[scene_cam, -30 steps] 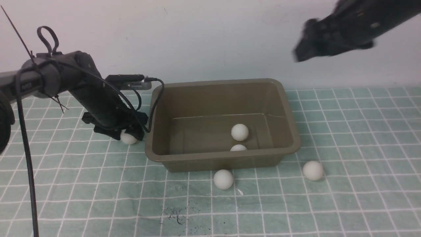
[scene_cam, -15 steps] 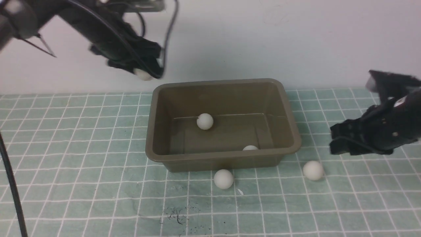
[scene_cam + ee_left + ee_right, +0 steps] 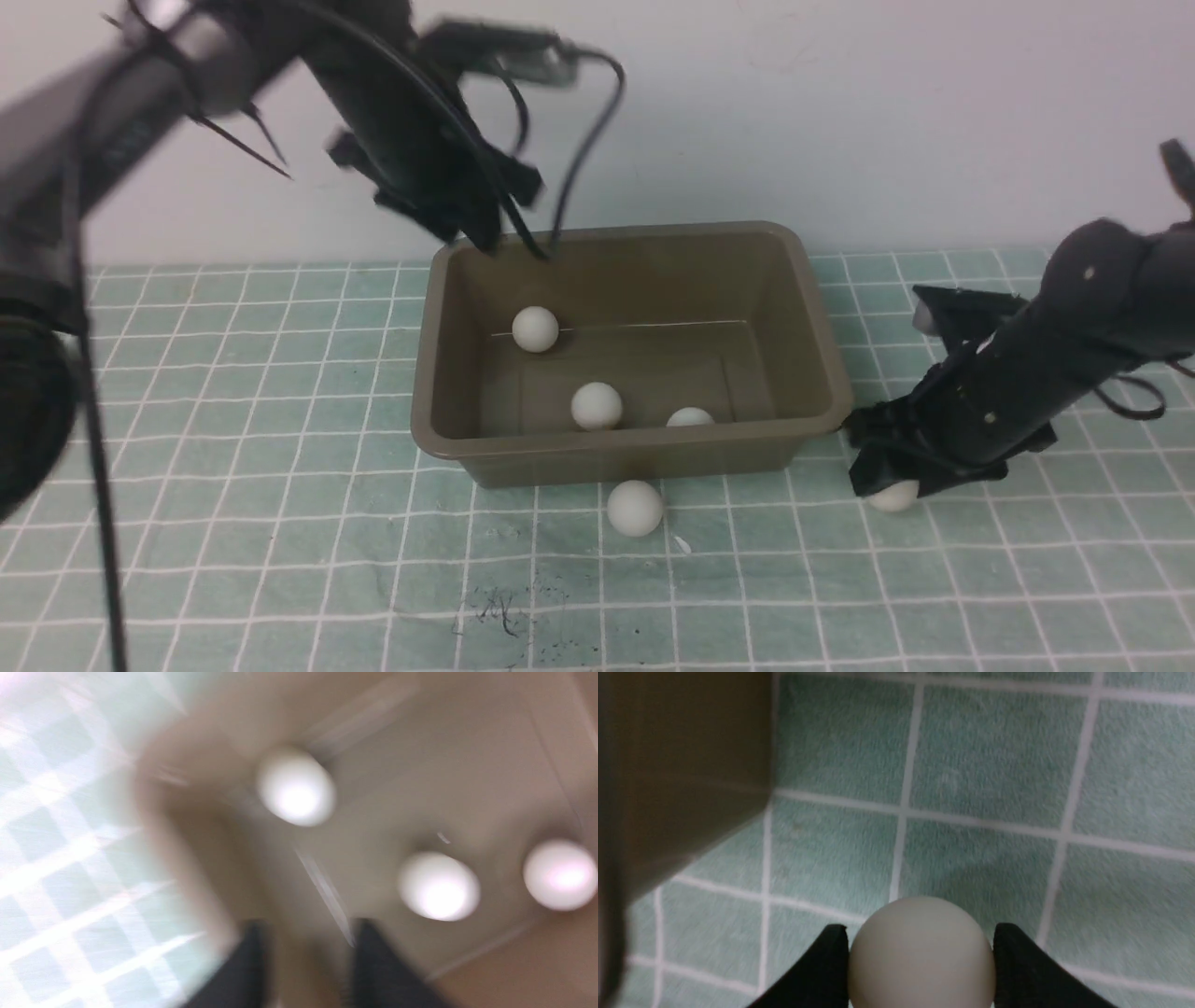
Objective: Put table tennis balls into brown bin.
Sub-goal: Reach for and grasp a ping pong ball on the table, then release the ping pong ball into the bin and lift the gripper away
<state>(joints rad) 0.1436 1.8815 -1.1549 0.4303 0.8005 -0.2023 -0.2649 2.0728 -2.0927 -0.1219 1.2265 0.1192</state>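
Observation:
The brown bin (image 3: 822,373) stands mid-table with three table tennis balls inside: one near the back left (image 3: 535,329), one in the middle (image 3: 597,405), one by the front wall (image 3: 691,416). The blurred left wrist view shows them too (image 3: 295,786). My left gripper (image 3: 485,238) hangs above the bin's back-left corner, open and empty (image 3: 308,933). A fourth ball (image 3: 635,508) lies on the cloth before the bin. My right gripper (image 3: 887,481) is down at the bin's right front corner, its fingers (image 3: 1017,961) pressed on both sides of the fifth ball (image 3: 920,952), which rests on the cloth.
A green cloth with a white grid (image 3: 280,523) covers the table. A white wall (image 3: 747,112) rises right behind the bin. The left arm's black cable (image 3: 597,121) loops above the bin's back rim. The bin's outer wall (image 3: 668,788) is close beside the right gripper.
My left gripper swung right over the bin's back-left corner and let go of its ball, which now lies in the bin. My right gripper dropped onto the right-hand ball.

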